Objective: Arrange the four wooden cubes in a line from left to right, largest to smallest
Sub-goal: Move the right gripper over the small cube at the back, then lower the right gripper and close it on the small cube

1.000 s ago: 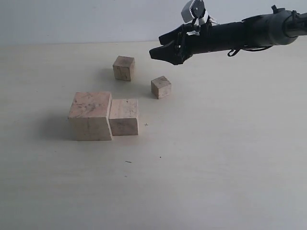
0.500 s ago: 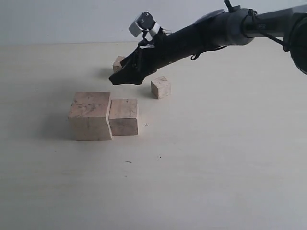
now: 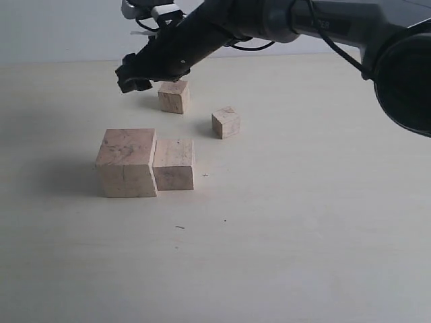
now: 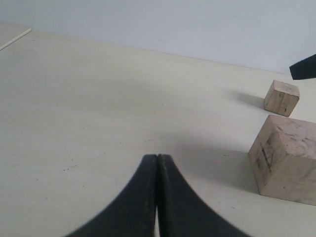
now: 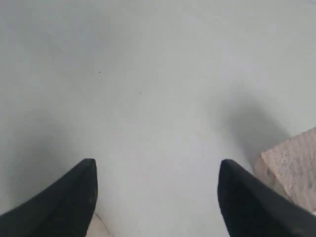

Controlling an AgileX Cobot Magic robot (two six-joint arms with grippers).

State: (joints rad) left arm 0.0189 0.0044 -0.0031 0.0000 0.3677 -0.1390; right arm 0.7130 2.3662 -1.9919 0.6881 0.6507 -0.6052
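largest wooden cube (image 3: 126, 161) sits front-left on the table (image 3: 303, 242), with the second-largest cube (image 3: 174, 163) touching its right side. third cube (image 3: 174, 95) lies behind that pair. smallest cube (image 3: 225, 122) is right of the third and a bit nearer the camera. those two stand apart from the pair and from each other. none of the four has shifted over the last second. what changed: the right gripper (image 3: 133, 75) was up right of the smallest cube a second ago and covered most of the third cube half a second ago. now it has swung further left across the middle and hangs just left of the third cube, no contact visible. that cube is in full view again. jaw gap not readable from this view.

left wrist view: left gripper (image 4: 157, 159) closed, fingers pressed together, nothing between them, bare table ahead. largest cube (image 4: 286, 163) is off to one side, well apart. third cube (image 4: 281, 97) is beyond it, with the dark tip of the right gripper (image 4: 303, 66) near it at the frame edge.

right wrist view: right gripper (image 5: 155, 197) open, fingers (image 5: 64, 207) wide apart, only bare surface between them. a cube corner (image 5: 291, 168) shows just outside one finger, not between them. can't tell which cube from this view.
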